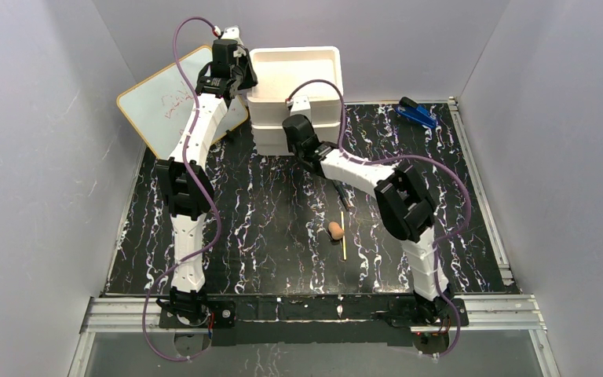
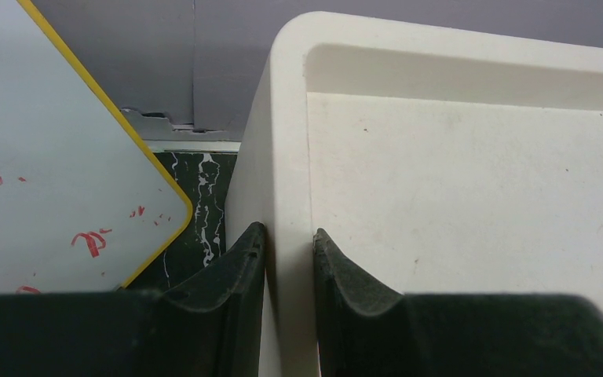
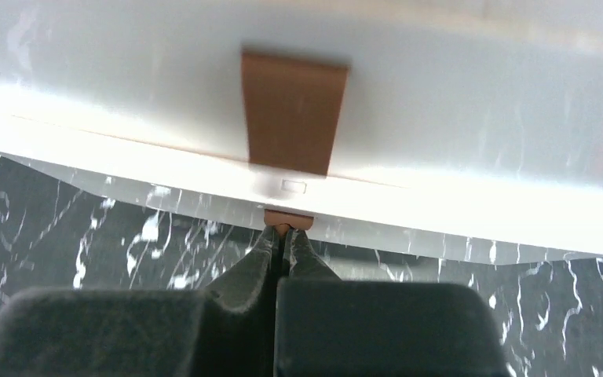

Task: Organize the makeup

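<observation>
My right end effector (image 3: 284, 234) is pressed together on the small brown handle (image 3: 286, 219) of a lower drawer, at the front face of the white drawer box (image 1: 294, 86). A larger brown handle (image 3: 293, 110) shows above it on the same face. My left end effector (image 2: 289, 243) pinches the left wall of the box's top tray (image 2: 471, 181), one finger outside the wall and one inside, which I judge is bracing the box for a pull on the drawer. The part of the tray floor in view is bare. In front of the box, well apart from it on the tabletop (image 1: 243, 220), lie the egg-shaped sponge (image 1: 334, 230) and, just beside it, the yellow stick (image 1: 344, 236). A blue clip (image 1: 417, 114) rests to the right of the box. No makeup is seen inside the box, and a dark pen-like item lies on the tabletop by my right gripper. I judge the task to be at an early stage: the drawer is gripped but not seen open, and the three visible items are left to stow.
</observation>
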